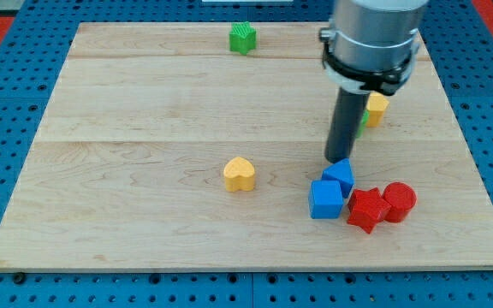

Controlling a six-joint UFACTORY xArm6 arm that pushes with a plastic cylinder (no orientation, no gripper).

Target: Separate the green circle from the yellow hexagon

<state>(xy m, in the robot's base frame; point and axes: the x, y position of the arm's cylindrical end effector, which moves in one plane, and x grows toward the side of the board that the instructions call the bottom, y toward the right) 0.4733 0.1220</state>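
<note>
The yellow hexagon lies at the board's right, partly hidden behind the arm. A thin green sliver, the green circle, shows just below and left of it, touching it and mostly hidden by my rod. My tip is down on the board just below and left of that pair, right at the upper edge of a blue block.
A second blue block, a red star and a red cylinder cluster below the tip. A yellow heart lies at the centre. A green block sits at the top edge. The wooden board rests on a blue pegboard.
</note>
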